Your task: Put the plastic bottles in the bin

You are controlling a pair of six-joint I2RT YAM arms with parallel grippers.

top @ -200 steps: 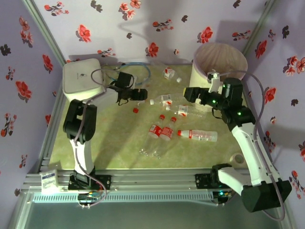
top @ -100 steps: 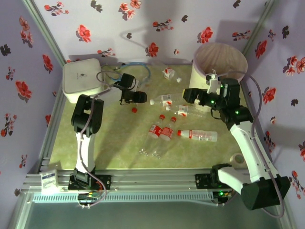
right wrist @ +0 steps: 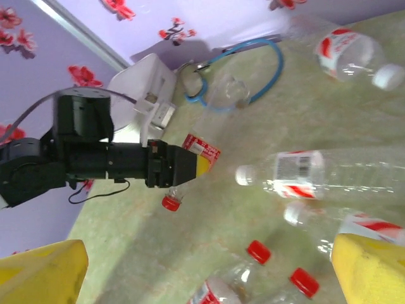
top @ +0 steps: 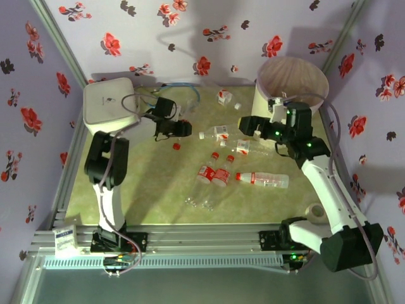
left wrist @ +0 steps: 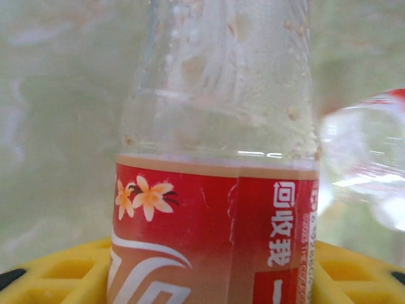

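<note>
Flowered lilac walls close round the green table (top: 152, 190), and the bin (top: 262, 98) stands in the far right corner, mouth open and waiting. Well left of the bin, the left jaws are pinched across the body of a red-labelled bottle (left wrist: 215, 209), a yellow pad either side of its label and its red cap (right wrist: 171, 202) poking out past them. That's a grip on the fat middle, I'd say, so it won't slip on the carry, though whether it's off the table I can't tell. Just beside the bin's near-left wall, the right jaws gape wide with nothing in them, facing the loose bottles (top: 218, 174) lying flat nearer than the bin, likely picking one. A long bottle (top: 262, 180) lies closest in front of the bin, an easy reach for that arm
</note>
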